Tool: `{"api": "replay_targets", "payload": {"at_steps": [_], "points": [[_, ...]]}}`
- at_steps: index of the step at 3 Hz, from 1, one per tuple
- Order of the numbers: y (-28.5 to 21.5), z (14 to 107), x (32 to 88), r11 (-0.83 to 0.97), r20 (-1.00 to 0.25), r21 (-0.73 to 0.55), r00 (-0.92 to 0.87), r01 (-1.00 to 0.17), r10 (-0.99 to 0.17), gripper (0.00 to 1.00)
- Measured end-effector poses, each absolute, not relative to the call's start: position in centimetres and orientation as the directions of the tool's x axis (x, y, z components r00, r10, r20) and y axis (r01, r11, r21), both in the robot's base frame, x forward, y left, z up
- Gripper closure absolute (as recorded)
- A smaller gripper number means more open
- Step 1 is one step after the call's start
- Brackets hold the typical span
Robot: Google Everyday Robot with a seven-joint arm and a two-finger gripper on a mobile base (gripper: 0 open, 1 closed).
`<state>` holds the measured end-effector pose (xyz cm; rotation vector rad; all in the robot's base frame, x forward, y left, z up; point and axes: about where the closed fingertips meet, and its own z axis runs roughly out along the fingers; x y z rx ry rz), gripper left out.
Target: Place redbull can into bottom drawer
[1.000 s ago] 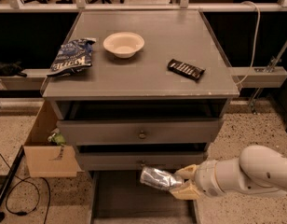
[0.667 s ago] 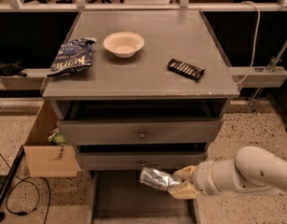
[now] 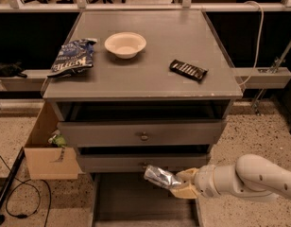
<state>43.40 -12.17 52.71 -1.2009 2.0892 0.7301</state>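
The redbull can (image 3: 160, 176) is a shiny silver can, held lying on its side and pointing left. My gripper (image 3: 184, 184) is shut on its right end, reaching in from the lower right on a white arm. The can hangs just in front of the second drawer's front and above the bottom drawer (image 3: 136, 200), which is pulled out at the cabinet's foot with a dark grey floor showing. The can is over the drawer's right half and does not touch its floor.
On the cabinet top lie a blue chip bag (image 3: 71, 57), a white bowl (image 3: 125, 44) and a dark candy bar (image 3: 188, 70). Two knob-fronted drawers (image 3: 144, 135) sit above the open one. A cardboard box (image 3: 45, 150) stands at the left, cables on the floor.
The arm has drawn slightly left with the can still in the gripper; the can stays at about the same height over the open drawer.
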Motion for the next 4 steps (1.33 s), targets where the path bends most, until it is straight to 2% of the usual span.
{"api": "replay_targets", "payload": {"at_steps": [2, 4], "points": [[-12.1, 50.2, 44.0, 0.451, -0.721, 0.172, -0.424, -0.876, -0.549, 1.0], [-15.0, 37.2, 46.6, 0.517, -0.698, 0.24, -0.516, -0.822, -0.496, 1.0]]}}
